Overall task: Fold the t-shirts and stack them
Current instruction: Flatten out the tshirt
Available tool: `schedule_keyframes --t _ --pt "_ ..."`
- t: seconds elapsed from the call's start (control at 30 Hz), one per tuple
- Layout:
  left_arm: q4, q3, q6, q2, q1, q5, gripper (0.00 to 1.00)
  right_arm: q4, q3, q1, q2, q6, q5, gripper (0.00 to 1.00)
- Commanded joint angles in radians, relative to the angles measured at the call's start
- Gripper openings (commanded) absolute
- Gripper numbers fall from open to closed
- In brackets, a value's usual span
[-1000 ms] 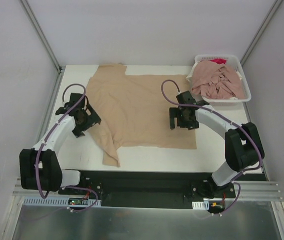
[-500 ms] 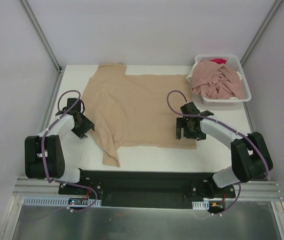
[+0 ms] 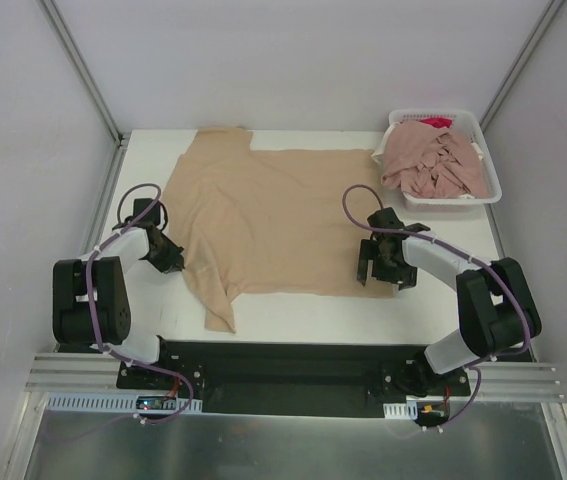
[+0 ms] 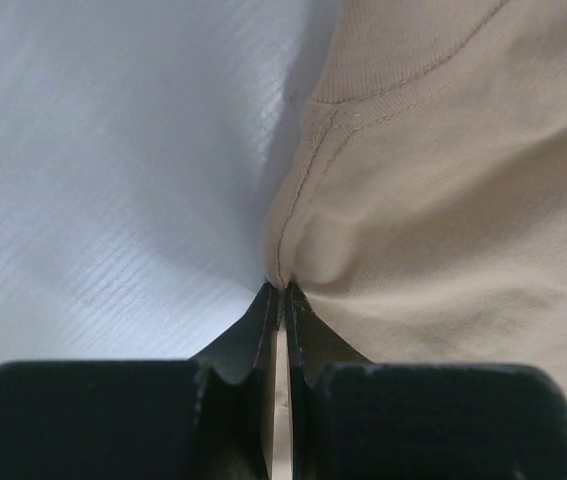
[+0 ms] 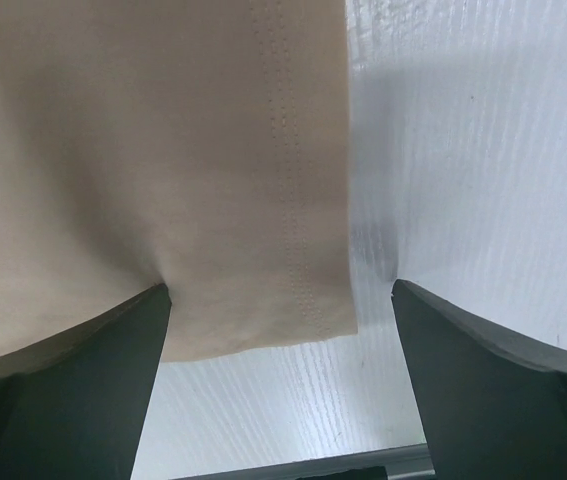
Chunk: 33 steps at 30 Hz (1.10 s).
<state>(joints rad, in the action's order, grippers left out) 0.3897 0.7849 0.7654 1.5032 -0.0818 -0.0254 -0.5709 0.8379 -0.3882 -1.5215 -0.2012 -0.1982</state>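
Observation:
A tan-beige t-shirt lies spread flat on the white table. My left gripper sits at the shirt's left edge by the sleeve; in the left wrist view the gripper is shut on a pinch of the tan t-shirt at its seam. My right gripper stands open over the shirt's near right corner; in the right wrist view the gripper has its jaws wide on either side of the hemmed corner, low on the cloth. Dusty pink t-shirts are heaped in the basket.
A white lattice basket stands at the back right corner of the table. Bare white table lies right of the tan shirt. A sleeve trails toward the near edge by the black base rail.
My left gripper slid in to the shirt's left edge and shut on the cloth. My right gripper moved nearer and to the right, down to the near right corner, still open.

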Motion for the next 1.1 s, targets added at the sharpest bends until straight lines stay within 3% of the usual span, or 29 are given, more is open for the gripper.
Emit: schedule_keyframes --t 0.0,0.2,0.43,0.47,0.53,0.63,0.7,0.77,0.8,0.93,0.97,1.07 --pt "0.018 -0.009 -0.044 -0.046 -0.079 0.053 0.0 -0.023 -0.042 0.043 -0.012 -0.012 0.009 0.97" --pt "0.101 0.048 -0.095 -0.057 -0.185 0.116 0.0 -0.04 -0.02 0.054 -0.032 -0.007 0.019 0.97" --pt "0.133 0.181 -0.178 0.032 -0.236 0.179 0.14 -0.041 -0.014 0.052 -0.043 -0.006 0.022 0.97" --pt "0.133 0.195 -0.198 0.058 -0.236 0.168 0.24 -0.038 -0.014 0.054 -0.039 -0.001 0.022 0.97" --pt "0.135 0.244 -0.212 0.081 -0.237 0.142 0.29 -0.038 -0.011 0.054 -0.026 0.003 0.017 0.97" --pt "0.144 0.29 -0.213 0.091 -0.239 0.084 0.67 -0.044 0.0 0.054 0.009 0.017 0.011 0.97" --pt "0.146 0.3 -0.216 0.055 -0.234 0.041 0.83 -0.049 0.003 0.052 0.056 0.028 0.011 0.97" --pt "0.147 0.278 -0.192 -0.021 -0.23 -0.02 0.92 -0.049 0.006 0.052 0.092 0.029 0.014 0.97" --pt "0.146 0.24 -0.175 -0.053 -0.217 -0.034 0.99 -0.049 0.004 0.051 0.13 0.031 0.019 0.97" --pt "0.146 0.137 -0.134 -0.211 -0.077 -0.067 0.99 -0.018 0.004 0.02 0.213 0.037 0.106 0.97" --pt "0.141 0.116 -0.1 -0.262 0.023 -0.071 0.99 -0.008 0.003 -0.001 0.224 0.036 0.123 0.97" --pt "0.121 0.05 -0.034 -0.316 0.167 -0.077 0.99 0.069 0.0 -0.043 0.235 0.014 0.209 0.97"
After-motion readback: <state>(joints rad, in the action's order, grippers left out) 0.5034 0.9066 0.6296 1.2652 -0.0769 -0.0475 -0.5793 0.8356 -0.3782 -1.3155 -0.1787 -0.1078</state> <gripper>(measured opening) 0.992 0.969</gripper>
